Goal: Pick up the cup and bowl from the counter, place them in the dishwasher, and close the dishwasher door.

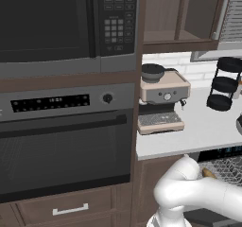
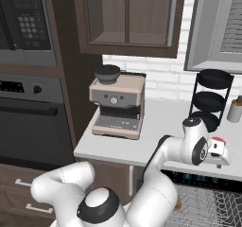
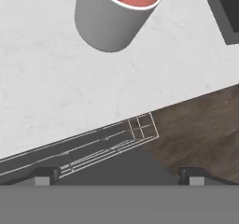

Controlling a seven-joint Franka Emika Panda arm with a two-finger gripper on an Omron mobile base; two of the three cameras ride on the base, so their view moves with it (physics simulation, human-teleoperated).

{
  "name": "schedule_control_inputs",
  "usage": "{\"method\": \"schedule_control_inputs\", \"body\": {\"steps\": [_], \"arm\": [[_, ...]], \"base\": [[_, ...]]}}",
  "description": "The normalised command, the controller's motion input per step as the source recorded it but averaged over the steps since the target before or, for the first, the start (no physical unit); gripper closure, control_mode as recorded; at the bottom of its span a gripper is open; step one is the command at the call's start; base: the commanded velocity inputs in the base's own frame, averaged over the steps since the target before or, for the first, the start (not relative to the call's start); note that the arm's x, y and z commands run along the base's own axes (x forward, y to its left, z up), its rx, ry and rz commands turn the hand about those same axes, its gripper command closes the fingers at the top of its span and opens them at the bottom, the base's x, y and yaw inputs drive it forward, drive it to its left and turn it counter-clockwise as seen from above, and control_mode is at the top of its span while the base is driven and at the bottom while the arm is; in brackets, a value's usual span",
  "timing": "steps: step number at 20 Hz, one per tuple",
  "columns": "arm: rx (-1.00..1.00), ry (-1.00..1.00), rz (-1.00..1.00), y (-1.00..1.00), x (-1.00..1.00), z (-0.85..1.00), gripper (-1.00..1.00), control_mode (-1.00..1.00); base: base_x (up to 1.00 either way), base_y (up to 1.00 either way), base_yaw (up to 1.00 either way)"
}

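My gripper [image 3: 116, 174] is spread wide and holds nothing, above the front edge of the counter [image 3: 56, 97]; the cup [image 3: 114, 13] stands on the counter, back from that edge

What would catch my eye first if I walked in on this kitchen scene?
Probably the white robot arm, curling up from below toward the counter edge, with its gripper open short of the cup, which stands on that counter. Next, the beige coffee machine near the counter's left end and the black three-tier stand toward the wall. Below the counter edge the dishwasher is open, its wire rack showing.
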Motion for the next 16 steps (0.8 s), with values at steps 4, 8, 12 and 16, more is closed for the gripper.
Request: {"method": "schedule_control_inputs", "body": {"steps": [4,8,12,16], "arm": [[-0.06,0.04,0.06,0.08,0.14,0.76,-1.00,-1.00],[-0.03,0.01,0.05,0.14,0.04,0.00,-1.00,-1.00],[-0.01,0.00,0.00,0.31,0.43,0.03,-1.00,-1.00],[-0.01,0.01,0.05,0.27,0.65,0.15,-1.00,-1.00]], "base": [[0.00,0.00,0.00],[0.00,0.00,0.00],[0.00,0.00,0.00],[0.00,0.00,0.00]]}}
